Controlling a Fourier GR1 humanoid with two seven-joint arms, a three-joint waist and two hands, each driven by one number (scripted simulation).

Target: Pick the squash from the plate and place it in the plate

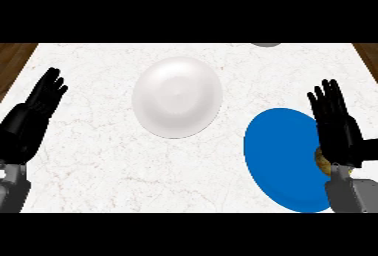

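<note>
A white plate (177, 96) lies on the marble counter, up the middle, with nothing on it. A blue plate (284, 157) lies at the lower right. My right hand (338, 130) hangs over the blue plate's right side with its fingers straight and open. It hides most of the squash (322, 159), of which only a small yellowish-brown sliver shows beside the wrist. My left hand (33, 115) rests open at the left edge, fingers up, far from both plates.
A grey object (266, 44) peeks in at the counter's far edge, upper right. Brown wood (15, 57) borders the white marble at both upper corners.
</note>
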